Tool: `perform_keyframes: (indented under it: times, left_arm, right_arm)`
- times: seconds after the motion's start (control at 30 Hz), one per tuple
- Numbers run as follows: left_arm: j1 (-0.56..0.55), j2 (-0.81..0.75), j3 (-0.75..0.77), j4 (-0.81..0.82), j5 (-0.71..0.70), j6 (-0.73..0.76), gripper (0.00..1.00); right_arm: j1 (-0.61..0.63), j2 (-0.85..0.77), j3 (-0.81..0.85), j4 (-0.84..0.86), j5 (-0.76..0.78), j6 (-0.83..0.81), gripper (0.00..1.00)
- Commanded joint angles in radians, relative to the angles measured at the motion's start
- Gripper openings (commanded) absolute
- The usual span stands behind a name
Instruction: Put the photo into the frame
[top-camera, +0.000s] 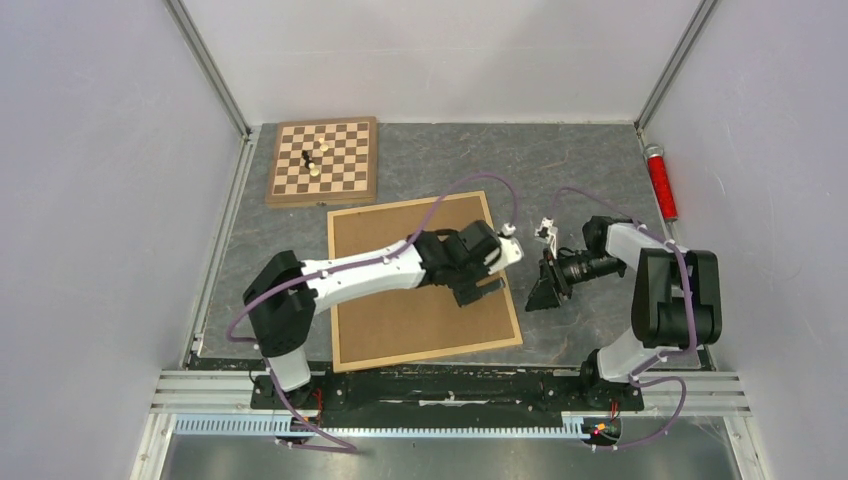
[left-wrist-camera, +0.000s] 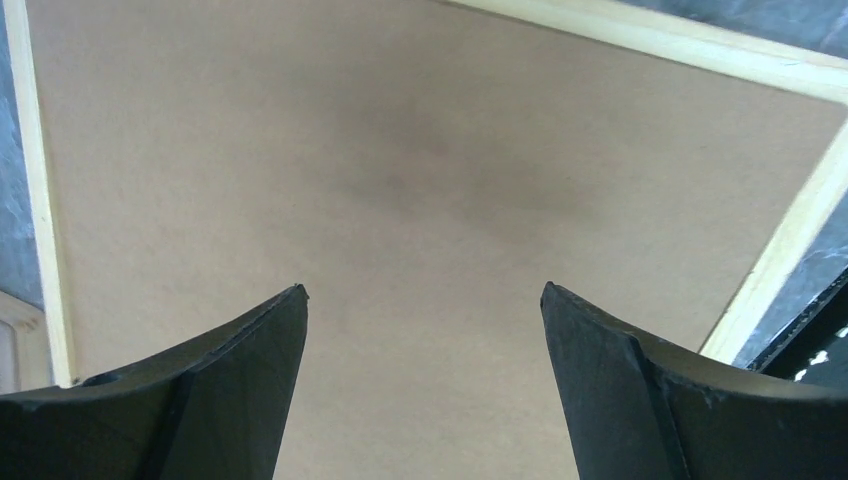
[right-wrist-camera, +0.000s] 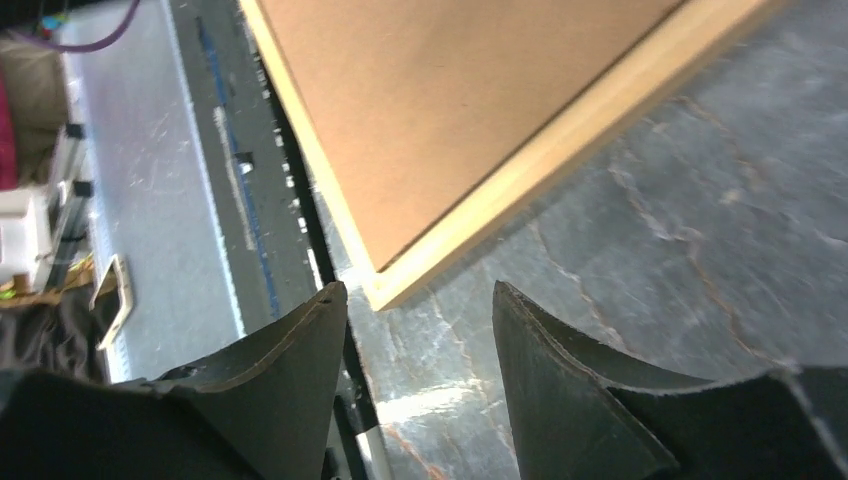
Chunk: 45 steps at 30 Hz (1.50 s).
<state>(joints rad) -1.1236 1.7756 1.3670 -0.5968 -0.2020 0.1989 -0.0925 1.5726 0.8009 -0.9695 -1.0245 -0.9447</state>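
Observation:
The frame (top-camera: 430, 354), thin light wood, lies flat on the grey table with a brown backing board (top-camera: 400, 320) filling it. The photo is out of view. My left gripper (top-camera: 497, 268) hovers over the board's right half. In the left wrist view it (left-wrist-camera: 424, 290) is open, with only bare board (left-wrist-camera: 400, 150) between its fingers and the frame's border (left-wrist-camera: 780, 250) to the right. My right gripper (top-camera: 540, 290) sits just right of the frame. In the right wrist view it (right-wrist-camera: 420, 290) is open and empty over the table beside a frame corner (right-wrist-camera: 560, 140).
A checkered chessboard (top-camera: 323, 160) with a few pieces (top-camera: 311, 160) lies at the back left, just beyond the frame. A red cylinder (top-camera: 660, 182) rests by the right wall. The metal rail (top-camera: 450, 385) runs along the near edge.

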Motion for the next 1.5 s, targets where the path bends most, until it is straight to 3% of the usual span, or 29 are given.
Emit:
perform_keyframes:
  times: [0.0, 0.07, 0.3, 0.47, 0.63, 1.0, 1.23, 1.47]
  left_arm:
    - [0.142, -0.068, -0.023, -0.004, 0.192, -0.01, 0.93]
    - [0.222, -0.08, -0.014, -0.021, 0.237, -0.012, 0.93]
    - [0.393, -0.171, -0.046, -0.054, 0.217, 0.009, 0.94]
    - [0.516, -0.189, -0.047, -0.103, 0.206, -0.018, 0.94]
    - [0.658, -0.168, -0.047, -0.166, 0.205, -0.071, 0.94]
    - [0.951, -0.116, -0.076, -0.256, 0.226, -0.142, 0.94]
    - [1.011, -0.031, -0.068, -0.265, 0.259, -0.15, 0.95]
    - [1.019, 0.038, -0.051, -0.27, 0.297, -0.161, 0.94]
  right_arm:
    - [0.021, 0.065, 0.09, -0.25, -0.057, -0.321, 0.59]
    - [0.029, 0.072, 0.107, -0.228, -0.022, -0.321, 0.59]
    - [0.086, -0.146, -0.011, 0.212, 0.234, -0.059, 0.61]
    - [0.188, -0.311, -0.077, 0.29, 0.343, -0.139, 0.65]
    - [0.389, -0.461, -0.173, 0.403, 0.497, -0.125, 0.67]
    - [0.735, -0.574, -0.239, 0.433, 0.693, -0.081, 0.76]
    - [0.93, -0.634, -0.281, 0.428, 0.825, -0.016, 0.77]
    - [1.0, -0.655, -0.368, 0.464, 0.924, 0.0, 0.75]
